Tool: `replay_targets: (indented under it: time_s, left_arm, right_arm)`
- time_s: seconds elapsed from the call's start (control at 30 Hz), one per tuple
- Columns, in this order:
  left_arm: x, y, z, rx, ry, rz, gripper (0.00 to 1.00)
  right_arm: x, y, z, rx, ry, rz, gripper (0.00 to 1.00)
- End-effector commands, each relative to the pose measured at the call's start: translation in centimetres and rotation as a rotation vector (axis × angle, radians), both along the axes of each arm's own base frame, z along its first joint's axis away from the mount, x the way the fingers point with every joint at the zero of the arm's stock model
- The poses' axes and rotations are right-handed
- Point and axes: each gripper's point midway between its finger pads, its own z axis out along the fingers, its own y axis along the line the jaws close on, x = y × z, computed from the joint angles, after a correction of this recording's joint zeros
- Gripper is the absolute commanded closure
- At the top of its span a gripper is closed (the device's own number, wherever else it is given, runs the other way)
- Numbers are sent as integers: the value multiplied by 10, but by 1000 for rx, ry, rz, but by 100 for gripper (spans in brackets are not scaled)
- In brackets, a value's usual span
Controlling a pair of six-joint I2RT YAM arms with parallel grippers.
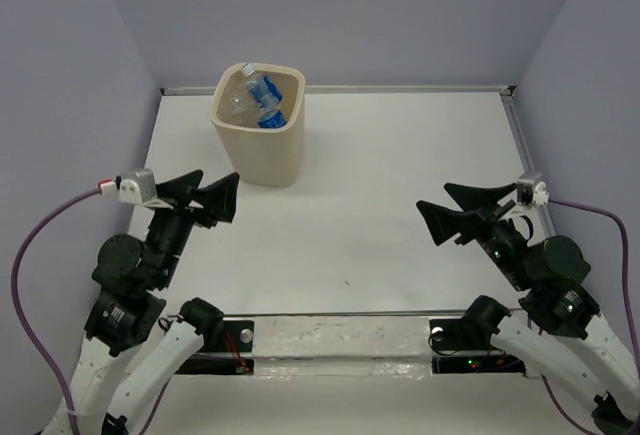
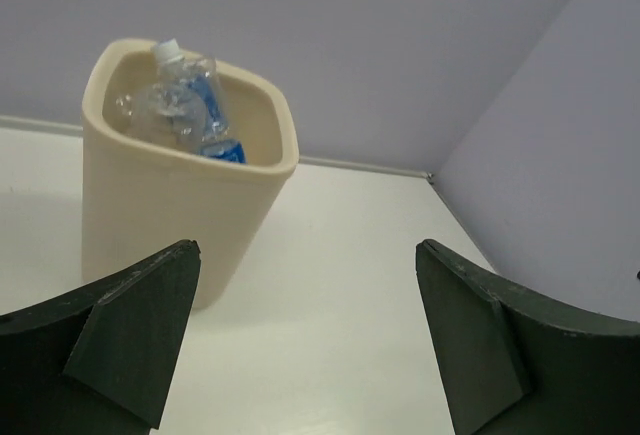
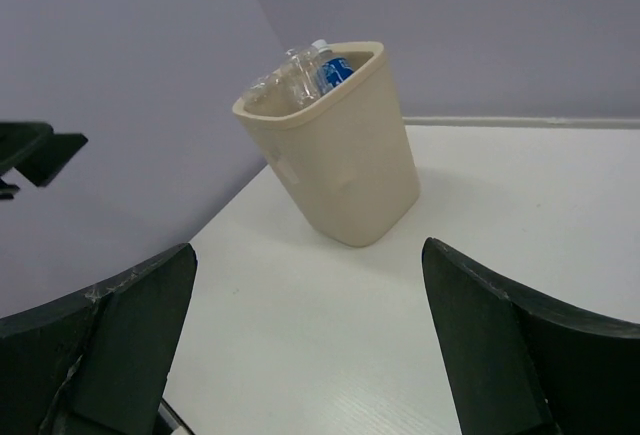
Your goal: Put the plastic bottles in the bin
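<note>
The cream-beige bin [image 1: 262,150] stands at the far left of the table, also in the left wrist view [image 2: 150,205] and the right wrist view [image 3: 350,170]. Clear plastic bottles [image 1: 258,100] with blue labels and a white cap lie piled inside it, reaching the rim [image 2: 190,105] [image 3: 310,73]. I cannot count them. No bottle lies on the table. My left gripper [image 1: 208,195] is open and empty, near the bin's front. My right gripper [image 1: 452,211] is open and empty at the right, far from the bin.
The white table [image 1: 380,185] is bounded by lavender walls [image 1: 400,15] at the back and both sides, with a metal rail [image 1: 400,89] along the far edge. A taped strip [image 1: 330,340] runs along the near edge between the arm bases.
</note>
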Motion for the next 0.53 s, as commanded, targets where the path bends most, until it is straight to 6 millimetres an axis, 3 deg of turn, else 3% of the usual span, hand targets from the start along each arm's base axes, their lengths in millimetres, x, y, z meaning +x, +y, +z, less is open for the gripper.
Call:
replay_targets:
  time_s: [0.0,0.03,0.17,0.3,0.47,0.5]
  left_arm:
    - [-33,2,-57,7,75,-77,1]
    - [-36,8,-63,-17,89,-58,1]
    - [-54,5,-64,-113,36,-125,1]
    - [-52,5,-55,-94,33,-115,1]
    - [-47,6,-49,-57,31,-99,1]
    - [-44,5,-51,-56,40,-96,1]
  right_arm:
    - [-12,-23,-38,-26,71,-46,0]
    - [-10,-23,-54,-34,89,-54,0]
    - [-10,-25,-61,38,109,-61,0]
    - [-2,-19,-53,47,106,-70,0]
    - [5,-9,-32,28,70,-58,0]
    - [4,-9,-20,40,48,-56,0]
